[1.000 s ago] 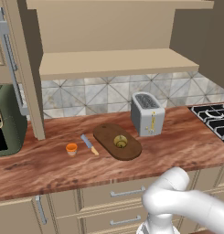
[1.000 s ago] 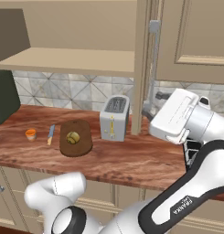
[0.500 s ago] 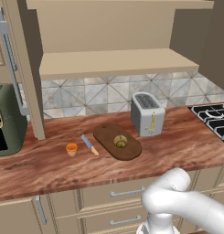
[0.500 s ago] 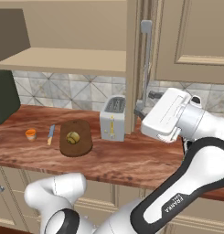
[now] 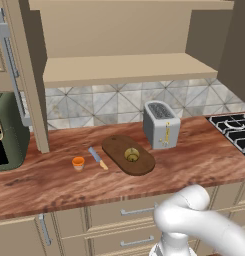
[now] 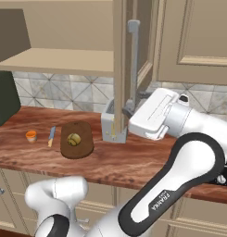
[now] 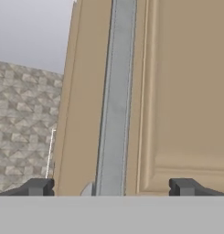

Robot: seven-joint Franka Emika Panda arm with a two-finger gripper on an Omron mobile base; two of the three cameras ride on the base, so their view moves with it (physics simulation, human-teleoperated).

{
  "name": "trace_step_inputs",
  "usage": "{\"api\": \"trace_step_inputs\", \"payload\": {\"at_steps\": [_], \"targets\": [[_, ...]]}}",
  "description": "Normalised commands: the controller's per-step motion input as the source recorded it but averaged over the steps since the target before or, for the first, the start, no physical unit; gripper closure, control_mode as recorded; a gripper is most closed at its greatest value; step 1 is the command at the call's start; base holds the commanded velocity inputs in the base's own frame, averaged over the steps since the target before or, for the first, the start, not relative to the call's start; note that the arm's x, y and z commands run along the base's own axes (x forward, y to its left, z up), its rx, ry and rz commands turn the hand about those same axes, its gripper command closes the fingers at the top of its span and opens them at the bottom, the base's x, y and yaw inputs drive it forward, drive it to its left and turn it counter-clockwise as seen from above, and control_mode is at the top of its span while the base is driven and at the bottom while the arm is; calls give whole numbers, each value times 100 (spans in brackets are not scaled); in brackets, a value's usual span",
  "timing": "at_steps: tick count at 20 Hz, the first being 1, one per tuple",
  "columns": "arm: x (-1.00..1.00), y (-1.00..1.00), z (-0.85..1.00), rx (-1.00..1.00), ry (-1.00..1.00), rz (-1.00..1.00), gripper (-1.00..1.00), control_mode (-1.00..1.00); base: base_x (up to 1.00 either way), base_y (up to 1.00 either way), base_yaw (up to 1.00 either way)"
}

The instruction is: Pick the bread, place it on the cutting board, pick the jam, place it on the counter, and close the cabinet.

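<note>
The bread [image 5: 131,154] sits on the cutting board [image 5: 128,155], and the jam [image 5: 78,162] stands on the surface [image 5: 49,182], off to the claw's left and well below it, so by the look of it 2 of the 3 jobs are done. What's left is the cabinet [image 6: 118,60]: its right door is swung out, edge-on toward us, with the claw [image 6: 129,109] right at it.

From the right base view, the hand is up against the lower end of the long grey handle [image 6: 133,65], just beside the door's edge, to the right of the toaster [image 6: 113,127]. Whether it is touching the handle I can't tell from there.

The hand view settles the claw's state: the 2 fingertips [image 7: 40,186] are spread wide, with the handle [image 7: 114,100] running between them, nothing gripped.

The left base view gives the rest: the bare inner shelf [image 5: 124,67], the left door also standing open, and a small knife [image 5: 97,158] lying between jam and board.
</note>
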Motion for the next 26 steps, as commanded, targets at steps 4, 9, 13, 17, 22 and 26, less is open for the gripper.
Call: {"api": "trace_step_inputs", "payload": {"at_steps": [4, 9, 13, 17, 22, 26], "targets": [[0, 43, 0, 0, 2, 0, -100, -100, 0, 0, 0], [0, 46, 0, 0, 0, -2, -100, -100, 0, 0, 0], [0, 49, 0, 0, 0, -4, -100, -100, 0, 0, 0], [0, 48, 0, 0, 0, -7, -100, -100, 0, 0, 0], [0, 50, 0, 0, 0, -8, -100, -100, 0, 0, 0], [0, 49, 0, 0, 0, -9, -100, -100, 0, 0, 0]]}}
